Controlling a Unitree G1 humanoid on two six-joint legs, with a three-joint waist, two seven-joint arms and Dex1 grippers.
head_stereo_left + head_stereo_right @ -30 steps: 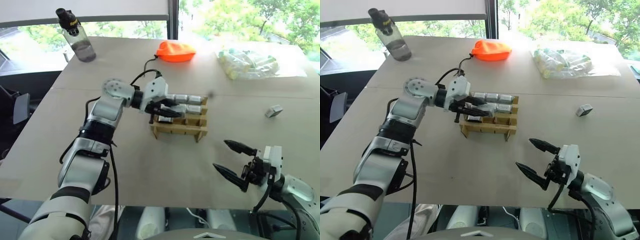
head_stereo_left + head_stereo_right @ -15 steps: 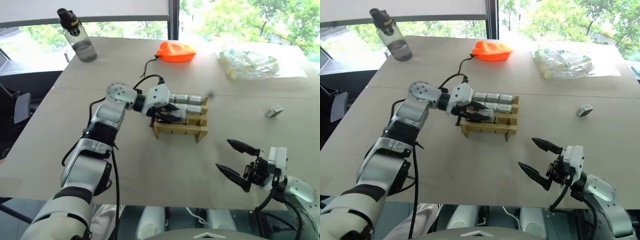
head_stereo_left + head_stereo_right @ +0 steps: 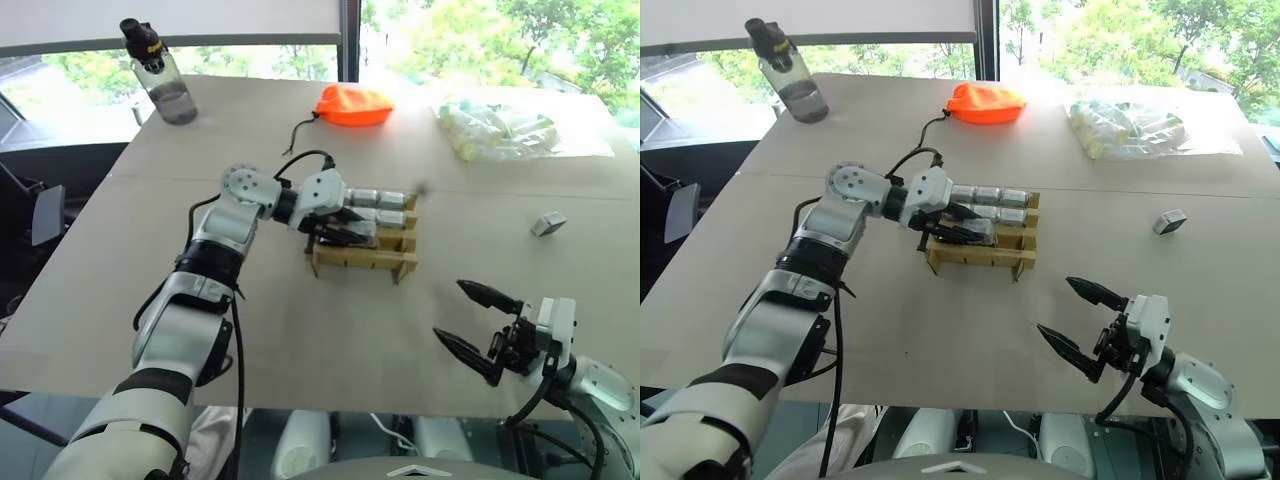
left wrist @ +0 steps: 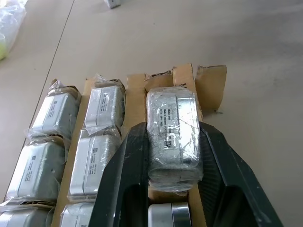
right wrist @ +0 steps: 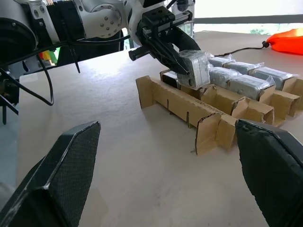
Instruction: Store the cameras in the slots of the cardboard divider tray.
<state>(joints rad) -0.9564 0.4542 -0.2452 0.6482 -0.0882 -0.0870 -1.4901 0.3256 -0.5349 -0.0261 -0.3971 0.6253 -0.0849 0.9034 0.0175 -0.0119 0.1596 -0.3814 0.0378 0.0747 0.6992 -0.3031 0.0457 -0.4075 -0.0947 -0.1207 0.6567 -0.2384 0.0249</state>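
The cardboard divider tray stands at mid-table. Several plastic-wrapped silver cameras fill its two far rows. My left gripper reaches in from the left and is shut on another wrapped camera. It holds that camera just above a slot in the tray's near row, with its lower end close to the cardboard strips. A further camera lies loose on the table to the right. My right gripper hovers open and holds nothing, near the front right edge and well clear of the tray.
An orange pouch with a black cord lies behind the tray. A clear bag of pale tubes sits at the back right and a water bottle at the back left. Bare tabletop lies between the tray and the front edge.
The left forearm has swung in slightly, and its gripper still holds the camera over the tray's near row. The right gripper stays open in about the same place.
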